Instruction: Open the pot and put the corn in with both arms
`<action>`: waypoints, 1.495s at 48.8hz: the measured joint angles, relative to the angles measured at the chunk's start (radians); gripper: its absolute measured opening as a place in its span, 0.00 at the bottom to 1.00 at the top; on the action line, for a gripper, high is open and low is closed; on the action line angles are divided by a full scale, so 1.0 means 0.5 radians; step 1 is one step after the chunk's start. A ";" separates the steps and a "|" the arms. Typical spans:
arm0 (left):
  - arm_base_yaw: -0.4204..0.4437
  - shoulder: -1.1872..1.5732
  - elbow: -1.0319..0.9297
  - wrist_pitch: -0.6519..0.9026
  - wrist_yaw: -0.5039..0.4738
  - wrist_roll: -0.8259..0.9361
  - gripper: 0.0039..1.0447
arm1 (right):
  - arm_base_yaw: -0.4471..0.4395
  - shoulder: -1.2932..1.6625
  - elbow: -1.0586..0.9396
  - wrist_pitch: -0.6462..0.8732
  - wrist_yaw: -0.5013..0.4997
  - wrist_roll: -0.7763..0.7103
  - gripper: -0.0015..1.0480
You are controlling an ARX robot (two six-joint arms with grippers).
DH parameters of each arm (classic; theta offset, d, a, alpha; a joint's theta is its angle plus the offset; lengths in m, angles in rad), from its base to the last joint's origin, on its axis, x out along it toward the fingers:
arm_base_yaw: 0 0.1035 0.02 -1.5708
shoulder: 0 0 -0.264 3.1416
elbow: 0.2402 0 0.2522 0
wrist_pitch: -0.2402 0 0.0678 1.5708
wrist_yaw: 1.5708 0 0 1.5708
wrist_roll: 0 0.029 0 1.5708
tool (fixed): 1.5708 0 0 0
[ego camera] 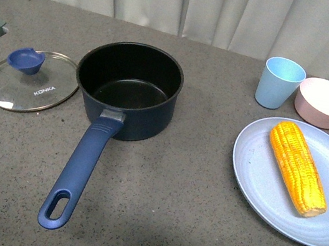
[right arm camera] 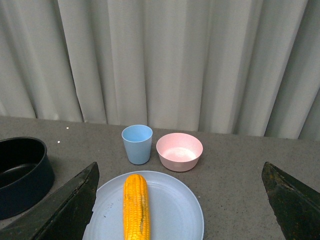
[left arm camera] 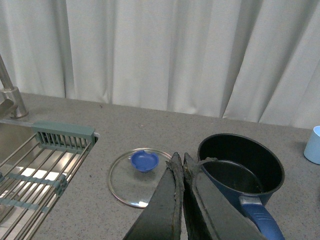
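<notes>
The dark navy pot (ego camera: 128,86) stands uncovered in the middle of the counter, its black inside empty and its long blue handle (ego camera: 78,172) pointing toward me. The yellow-orange corn (ego camera: 297,166) lies on a pale blue plate (ego camera: 256,176) at the right. Neither arm shows in the front view. In the left wrist view my left gripper (left arm camera: 179,161) is shut with nothing in it, hovering short of the pot (left arm camera: 241,169) and the lid. In the right wrist view my right gripper (right arm camera: 180,172) is open wide, with the corn (right arm camera: 136,206) lying ahead between its fingers.
The glass lid (ego camera: 31,80) with a blue knob lies flat on the counter left of the pot. A light blue cup (ego camera: 279,82) and a pink bowl (ego camera: 326,103) stand behind the plate. A sink with a rack (left arm camera: 35,170) is at the far left. Curtains close the back.
</notes>
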 joint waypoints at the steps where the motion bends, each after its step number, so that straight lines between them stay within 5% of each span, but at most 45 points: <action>1: 0.000 -0.008 0.000 -0.008 0.000 0.000 0.03 | 0.000 0.000 0.000 0.000 -0.001 0.000 0.91; 5: 0.000 -0.269 0.001 -0.333 0.001 0.000 0.03 | 0.000 0.000 0.000 0.000 0.000 0.000 0.91; 13: 0.000 -0.349 0.001 -0.364 0.000 -0.004 0.04 | 0.000 0.000 0.000 0.000 0.000 0.000 0.91; 22: 0.000 -0.350 0.001 -0.365 0.000 -0.002 0.35 | 0.003 0.002 0.001 -0.005 0.018 -0.011 0.91; 27: -0.001 -0.350 0.001 -0.365 -0.001 -0.002 0.50 | 0.040 0.166 0.034 -0.045 0.288 -0.171 0.91; 41: -0.001 -0.352 0.001 -0.365 0.000 -0.001 0.95 | -0.095 1.672 0.369 0.782 0.077 -0.134 0.91; 52: -0.001 -0.352 0.001 -0.365 0.000 -0.001 0.94 | -0.009 2.927 0.932 0.655 0.006 0.139 0.91; 73: -0.001 -0.352 0.001 -0.365 0.000 -0.001 0.94 | 0.191 3.733 1.579 0.218 0.016 0.205 0.91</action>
